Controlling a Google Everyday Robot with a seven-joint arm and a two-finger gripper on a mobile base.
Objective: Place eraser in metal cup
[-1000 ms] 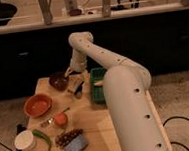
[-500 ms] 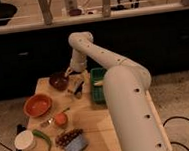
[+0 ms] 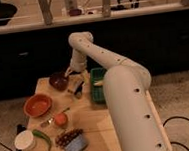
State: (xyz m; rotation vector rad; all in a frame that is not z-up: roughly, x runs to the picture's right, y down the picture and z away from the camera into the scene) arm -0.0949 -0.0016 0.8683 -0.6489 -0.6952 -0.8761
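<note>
Nothing has shifted since the earlier frames: the arm (image 3: 120, 82) keeps the same arch and every item lies where it lay. No writing or label can be read anywhere. The arm is smooth, white and tubular, bending from the right foreground over the pale wooden counter (image 3: 95, 122). The gripper (image 3: 76, 85) hangs low at the counter's far end, between the round dark brown bowl (image 3: 58, 81) and the green rectangular bin (image 3: 97, 83); its fingers are apart. A small dark shape under the gripper may be the metal cup, but this cannot be confirmed. Nearer sit a glossy orange bowl (image 3: 37, 105) and a white cup (image 3: 24, 141).
</note>
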